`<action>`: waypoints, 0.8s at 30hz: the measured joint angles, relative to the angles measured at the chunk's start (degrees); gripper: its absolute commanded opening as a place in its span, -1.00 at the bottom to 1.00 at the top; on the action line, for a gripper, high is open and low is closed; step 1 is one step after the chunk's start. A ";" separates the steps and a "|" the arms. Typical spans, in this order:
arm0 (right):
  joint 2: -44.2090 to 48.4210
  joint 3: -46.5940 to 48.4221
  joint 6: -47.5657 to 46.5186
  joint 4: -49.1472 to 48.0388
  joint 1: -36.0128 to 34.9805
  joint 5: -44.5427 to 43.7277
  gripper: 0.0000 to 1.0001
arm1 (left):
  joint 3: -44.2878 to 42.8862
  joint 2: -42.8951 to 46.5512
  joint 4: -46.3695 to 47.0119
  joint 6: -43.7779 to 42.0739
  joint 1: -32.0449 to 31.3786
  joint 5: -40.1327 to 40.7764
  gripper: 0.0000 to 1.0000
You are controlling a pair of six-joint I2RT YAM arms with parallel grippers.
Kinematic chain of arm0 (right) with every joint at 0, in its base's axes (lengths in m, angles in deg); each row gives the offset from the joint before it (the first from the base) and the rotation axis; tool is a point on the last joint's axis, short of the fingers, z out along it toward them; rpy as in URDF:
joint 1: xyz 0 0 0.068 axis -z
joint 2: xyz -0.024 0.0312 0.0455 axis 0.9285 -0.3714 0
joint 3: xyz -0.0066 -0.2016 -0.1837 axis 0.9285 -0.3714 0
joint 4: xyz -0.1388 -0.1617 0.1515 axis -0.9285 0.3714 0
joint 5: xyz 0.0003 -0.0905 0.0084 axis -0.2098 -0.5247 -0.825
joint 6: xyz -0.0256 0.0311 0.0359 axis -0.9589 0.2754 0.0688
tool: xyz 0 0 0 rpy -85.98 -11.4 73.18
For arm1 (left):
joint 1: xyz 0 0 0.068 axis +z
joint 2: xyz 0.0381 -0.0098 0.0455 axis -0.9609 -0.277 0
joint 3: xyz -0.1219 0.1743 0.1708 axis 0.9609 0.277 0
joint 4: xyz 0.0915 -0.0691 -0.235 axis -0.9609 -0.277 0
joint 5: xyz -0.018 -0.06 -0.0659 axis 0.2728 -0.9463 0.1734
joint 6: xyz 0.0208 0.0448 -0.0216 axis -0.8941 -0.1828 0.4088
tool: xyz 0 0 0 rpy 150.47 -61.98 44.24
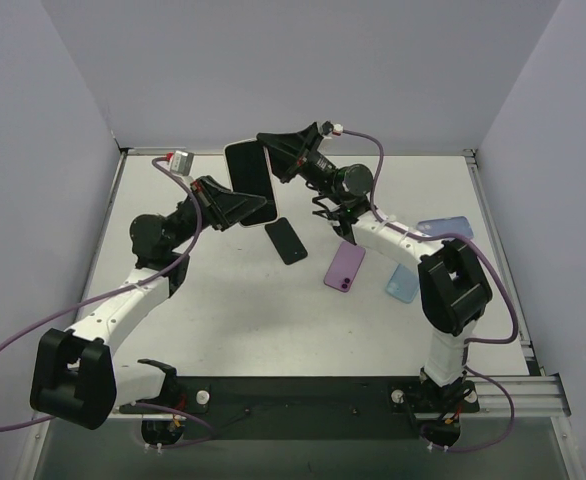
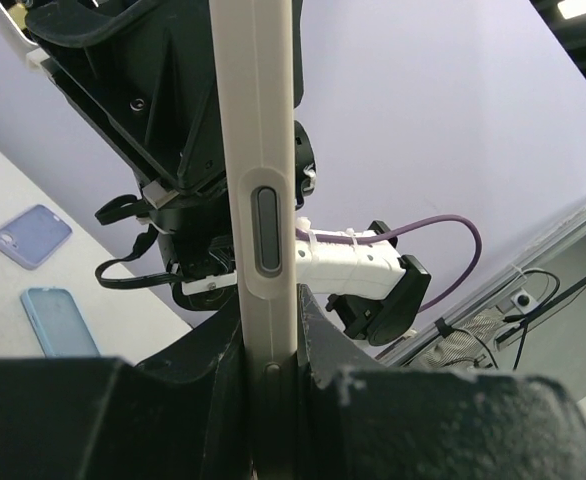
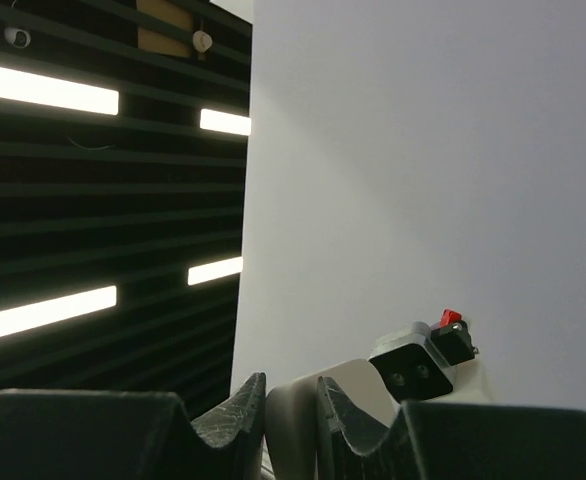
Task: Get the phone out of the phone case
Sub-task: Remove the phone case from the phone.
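A phone with a black screen sits in a white phone case and is held up in the air above the back of the table, screen toward the top camera. My left gripper is shut on its lower left edge. In the left wrist view the case stands edge-on between the black fingers, its side button showing. My right gripper is shut on the upper right corner. In the right wrist view the rounded white case corner is pinched between the two fingers.
On the table below lie a black phone, a purple case, a light blue case and a lavender case. Purple cables loop from both arms. White walls stand on three sides of the table.
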 measured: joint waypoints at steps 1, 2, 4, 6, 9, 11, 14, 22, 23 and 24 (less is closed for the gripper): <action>0.00 0.46 0.04 -0.24 -0.20 -0.26 -1.00 | -0.42 0.00 0.26 -0.39 0.09 -0.31 -1.00; 0.00 0.83 0.07 -0.44 -0.37 -0.39 -1.00 | -0.76 0.00 0.66 -0.76 0.20 -0.68 -1.00; 0.00 1.64 0.09 -1.05 -0.83 -0.76 -1.00 | -1.44 0.00 1.33 -1.18 0.52 -1.62 -1.00; -0.02 2.01 0.11 -1.49 -1.16 -1.03 -1.00 | -1.99 0.00 1.92 -1.40 0.87 -2.67 -1.00; -0.17 2.32 0.24 -2.32 -1.55 -1.57 -1.00 | -2.43 0.00 2.32 -1.86 1.18 -3.52 -1.00; -0.66 2.91 0.31 -2.58 -1.84 -1.75 -1.00 | -2.45 0.11 2.36 -2.67 1.51 -3.82 -1.00; -1.51 4.11 0.50 -3.04 -2.40 -2.10 -1.00 | -2.45 0.70 2.29 -4.15 2.01 -3.98 -1.00; -3.76 8.41 1.36 -5.11 -4.15 -2.54 -1.00 | -2.89 2.69 2.21 -7.32 2.56 -4.04 -1.00; -4.09 9.22 1.46 -5.35 -4.31 -2.54 -1.00 | -3.19 2.89 2.19 -7.67 2.60 -4.09 -1.00; -4.31 9.92 1.53 -5.53 -4.50 -2.54 -1.00 | -3.48 3.13 2.08 -8.22 2.64 -4.13 -1.00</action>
